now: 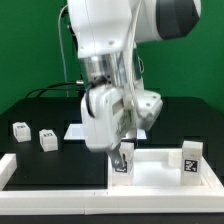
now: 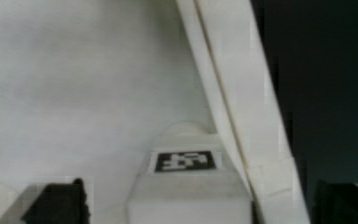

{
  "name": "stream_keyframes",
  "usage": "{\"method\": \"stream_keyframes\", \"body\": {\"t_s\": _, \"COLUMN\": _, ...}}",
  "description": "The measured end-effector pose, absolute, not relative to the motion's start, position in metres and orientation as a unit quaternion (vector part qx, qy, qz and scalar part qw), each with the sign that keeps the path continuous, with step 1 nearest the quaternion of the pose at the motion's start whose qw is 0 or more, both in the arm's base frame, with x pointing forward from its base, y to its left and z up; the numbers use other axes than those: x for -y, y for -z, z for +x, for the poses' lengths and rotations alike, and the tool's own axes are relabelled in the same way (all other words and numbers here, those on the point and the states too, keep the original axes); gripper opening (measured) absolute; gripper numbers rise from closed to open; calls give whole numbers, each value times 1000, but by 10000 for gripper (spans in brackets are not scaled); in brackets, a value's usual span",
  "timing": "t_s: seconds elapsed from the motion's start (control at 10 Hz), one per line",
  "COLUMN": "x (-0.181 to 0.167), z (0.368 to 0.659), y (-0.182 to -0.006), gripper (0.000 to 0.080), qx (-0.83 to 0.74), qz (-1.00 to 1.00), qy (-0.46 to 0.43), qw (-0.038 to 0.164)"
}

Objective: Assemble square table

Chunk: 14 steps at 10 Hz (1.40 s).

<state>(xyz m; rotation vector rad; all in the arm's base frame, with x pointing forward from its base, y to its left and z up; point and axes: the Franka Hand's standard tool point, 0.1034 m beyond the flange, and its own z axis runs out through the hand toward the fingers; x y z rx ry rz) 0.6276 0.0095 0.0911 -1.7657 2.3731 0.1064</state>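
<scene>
The white square table top (image 1: 152, 163) lies at the exterior view's right, with one tagged white leg (image 1: 190, 160) standing at its right corner. A second tagged leg (image 1: 120, 165) stands at the top's left near corner, right under my gripper (image 1: 122, 152). In the wrist view this leg (image 2: 188, 165) sits beside the raised rim (image 2: 229, 80) and between my dark fingertips (image 2: 60, 203). My gripper (image 2: 194, 208) is open, and a gap shows between the finger and the leg. Two loose legs (image 1: 20, 128) (image 1: 47, 138) lie at the left.
Long white border rails (image 1: 55, 186) run along the front and left of the black table. The marker board (image 1: 74, 131) lies behind the arm. A green wall stands at the back.
</scene>
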Motion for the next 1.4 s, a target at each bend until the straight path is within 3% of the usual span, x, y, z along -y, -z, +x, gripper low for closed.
{"method": "stream_keyframes", "body": {"t_s": 0.1, "x": -10, "z": 624, "y": -99, "gripper": 644, "qx": -796, "qz": -597, "qy": -35, "qw": 94}}
{"method": "stream_keyframes", "body": {"t_s": 0.8, "x": -12, "z": 622, "y": -91, "gripper": 649, "qx": -791, "qz": -605, "qy": -39, "qw": 88}}
{"method": "stream_keyframes", "body": {"t_s": 1.1, "x": -41, "z": 608, "y": -92, "gripper": 649, "qx": -735, "qz": -670, "qy": -76, "qw": 70}}
{"method": "stream_keyframes", "body": {"t_s": 1.4, "x": -48, "z": 599, "y": -84, "gripper": 649, "qx": -712, "qz": -694, "qy": -85, "qw": 64}}
